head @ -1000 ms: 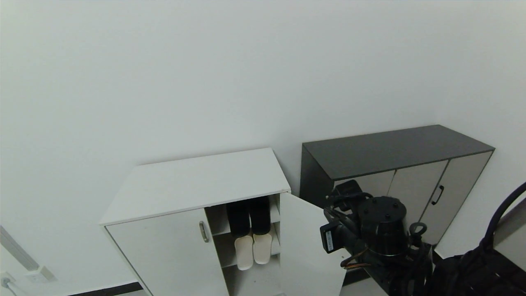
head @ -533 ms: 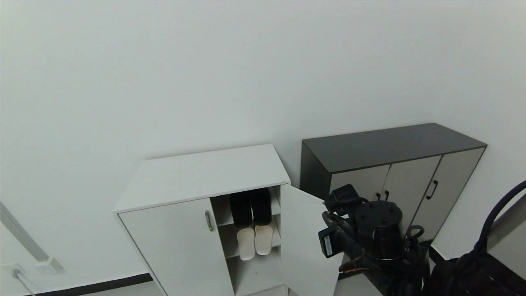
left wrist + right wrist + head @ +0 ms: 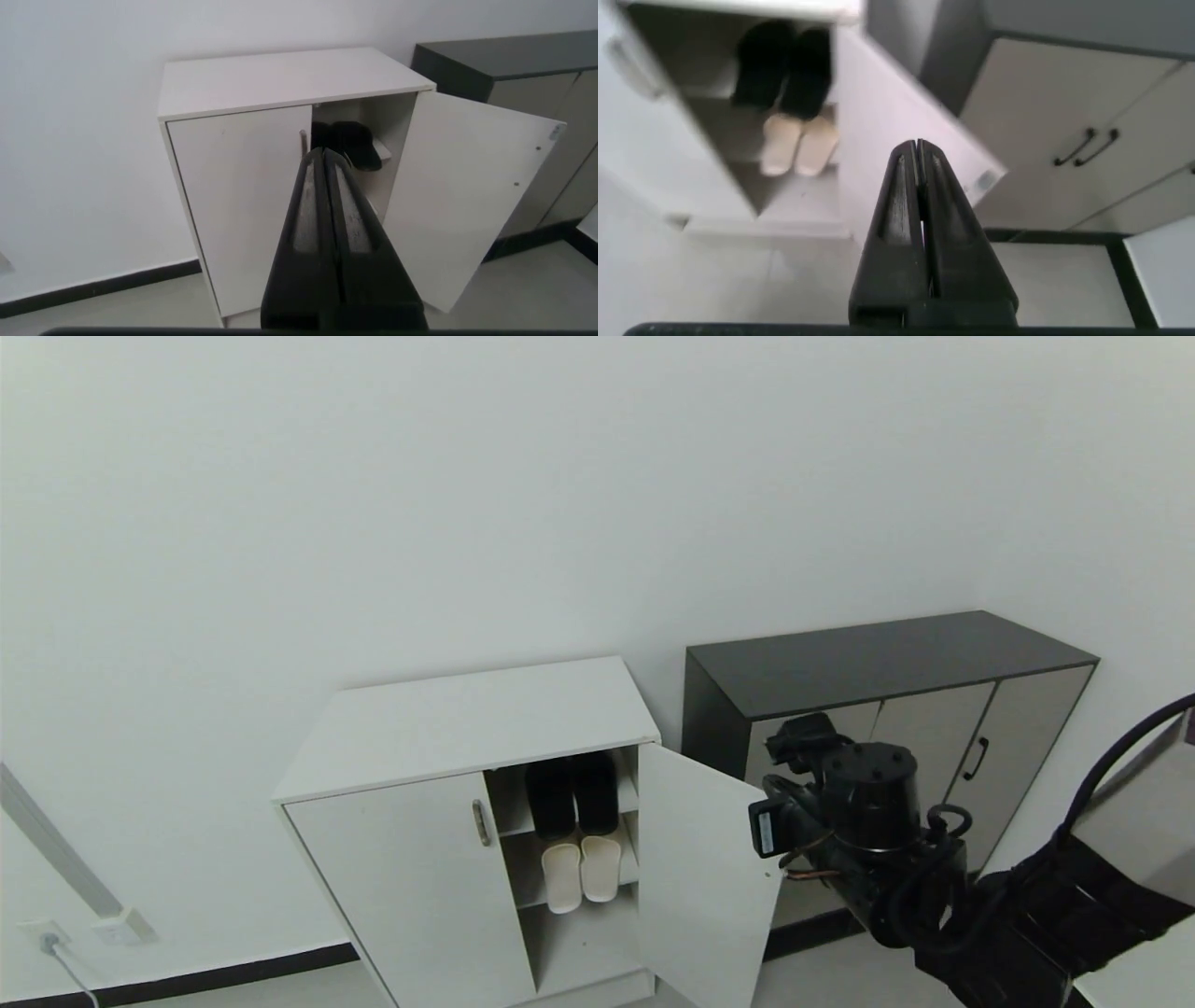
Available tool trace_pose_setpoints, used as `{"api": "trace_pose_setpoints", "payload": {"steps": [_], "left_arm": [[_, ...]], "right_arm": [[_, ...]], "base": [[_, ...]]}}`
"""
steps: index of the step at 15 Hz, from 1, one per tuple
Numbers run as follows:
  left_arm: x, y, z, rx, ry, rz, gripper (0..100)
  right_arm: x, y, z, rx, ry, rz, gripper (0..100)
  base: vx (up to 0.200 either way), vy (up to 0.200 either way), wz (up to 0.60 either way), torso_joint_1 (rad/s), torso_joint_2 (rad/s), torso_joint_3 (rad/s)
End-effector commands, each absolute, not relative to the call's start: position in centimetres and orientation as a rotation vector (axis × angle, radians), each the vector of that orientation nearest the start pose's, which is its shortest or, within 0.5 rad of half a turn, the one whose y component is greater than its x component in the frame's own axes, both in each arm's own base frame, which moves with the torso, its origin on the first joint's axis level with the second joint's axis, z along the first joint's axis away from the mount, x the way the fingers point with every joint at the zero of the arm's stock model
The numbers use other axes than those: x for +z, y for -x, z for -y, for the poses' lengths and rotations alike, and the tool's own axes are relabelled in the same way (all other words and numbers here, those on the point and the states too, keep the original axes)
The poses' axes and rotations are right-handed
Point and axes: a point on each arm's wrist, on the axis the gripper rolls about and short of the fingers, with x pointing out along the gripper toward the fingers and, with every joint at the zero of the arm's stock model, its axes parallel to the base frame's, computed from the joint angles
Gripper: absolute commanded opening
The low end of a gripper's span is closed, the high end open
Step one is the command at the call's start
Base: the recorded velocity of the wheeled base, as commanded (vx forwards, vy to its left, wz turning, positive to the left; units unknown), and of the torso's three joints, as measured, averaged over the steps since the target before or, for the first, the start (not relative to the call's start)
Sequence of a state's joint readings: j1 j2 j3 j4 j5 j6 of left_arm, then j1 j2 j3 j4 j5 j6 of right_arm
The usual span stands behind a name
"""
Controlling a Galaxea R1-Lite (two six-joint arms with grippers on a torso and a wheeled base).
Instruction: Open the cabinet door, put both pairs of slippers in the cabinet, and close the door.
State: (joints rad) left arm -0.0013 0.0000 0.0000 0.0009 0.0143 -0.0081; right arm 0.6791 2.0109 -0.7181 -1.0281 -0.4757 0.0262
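Left pincer (image 3: 322, 151) pressed together, empty, held off the front of the white cabinet (image 3: 467, 719) facing its shut left door (image 3: 411, 887); right pincer (image 3: 918, 145) likewise pressed together, empty, in front of the open right door (image 3: 705, 868), apart from it. Cream slippers (image 3: 581, 873) lie side by side on the middle shelf, ends over its front edge. Black slippers (image 3: 571, 793) sit on the shelf above; dark cabinet (image 3: 887, 663) stands just beside, against the wall.

We see soft, even light on the white wall (image 3: 467, 476); inside the open cabinet (image 3: 467, 719) shadows gather.
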Motion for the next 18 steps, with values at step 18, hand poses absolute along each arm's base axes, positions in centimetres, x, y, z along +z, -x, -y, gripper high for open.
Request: {"api": "trace_pose_setpoints", "payload": {"steps": [18], "left_arm": [[7.5, 2.3, 0.0, 0.012, 0.008, 0.000, 0]], "right_arm": [[4.5, -43.8, -15.0, 0.120, -0.055, -0.465, 0]], "base": [[0.000, 0.000, 0.00, 0.000, 0.00, 0.000]]}}
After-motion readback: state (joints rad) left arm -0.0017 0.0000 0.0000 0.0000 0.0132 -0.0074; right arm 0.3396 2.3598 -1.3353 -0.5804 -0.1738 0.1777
